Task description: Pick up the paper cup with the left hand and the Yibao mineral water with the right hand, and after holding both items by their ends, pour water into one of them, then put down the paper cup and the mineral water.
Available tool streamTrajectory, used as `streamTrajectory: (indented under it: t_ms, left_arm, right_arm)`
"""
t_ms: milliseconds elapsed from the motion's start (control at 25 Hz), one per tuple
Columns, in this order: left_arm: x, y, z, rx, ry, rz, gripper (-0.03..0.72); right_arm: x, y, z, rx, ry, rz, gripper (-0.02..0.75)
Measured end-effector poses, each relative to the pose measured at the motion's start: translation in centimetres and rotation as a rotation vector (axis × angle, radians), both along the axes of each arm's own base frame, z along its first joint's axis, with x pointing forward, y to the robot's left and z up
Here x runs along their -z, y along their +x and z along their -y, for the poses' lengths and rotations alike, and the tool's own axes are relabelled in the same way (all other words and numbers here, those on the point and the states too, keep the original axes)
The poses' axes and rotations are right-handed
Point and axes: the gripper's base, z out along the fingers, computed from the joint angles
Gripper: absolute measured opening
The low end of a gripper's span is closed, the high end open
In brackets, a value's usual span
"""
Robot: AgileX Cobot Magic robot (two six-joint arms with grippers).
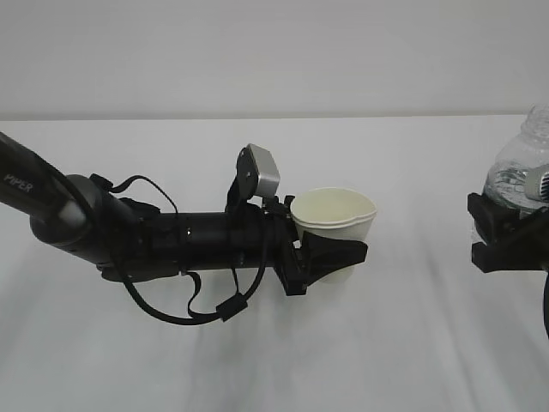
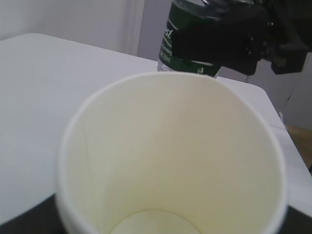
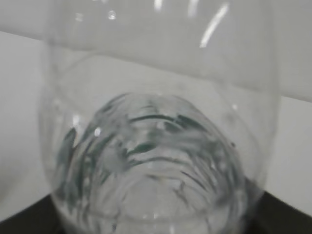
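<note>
My left gripper is shut on the paper cup in the middle of the exterior view, its black fingers clamped round the cup's lower half. The cup is upright, and the left wrist view looks into its cream inside, where no water shows. At the right edge my right gripper is shut on the Yibao mineral water, a clear ribbed bottle that is partly cut off. From the left wrist the bottle's green label shows behind the right gripper. The right wrist view is filled by the bottle.
A white table spreads under both arms, with a white wall behind. A wide gap separates cup and bottle. The left arm's cables loop below it. The table's far right edge shows in the left wrist view.
</note>
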Motion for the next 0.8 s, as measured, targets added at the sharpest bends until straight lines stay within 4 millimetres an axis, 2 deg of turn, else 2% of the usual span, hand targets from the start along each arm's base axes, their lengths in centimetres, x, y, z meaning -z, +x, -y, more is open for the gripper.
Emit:
streamTrajectory:
  t_ms: [200,600,800]
  left_arm:
    - [0.0,-0.1,0.0,0.010,0.004,-0.002,0.442]
    - [0.1,-0.4,0.2,0.035,0.012,-0.011,0.442]
    - [-0.3,-1.2,1.6,0.096,0.009,-0.024,0.442]
  right_arm:
    - [-0.7,-0.6,0.1,0.007,0.024,-0.055,0.446]
    - [-3.7,-2.9,0.3,0.018,0.070,-0.090,0.445]
    - [-5.0,-3.7,0.5,0.017,0.079,-0.068,0.445]
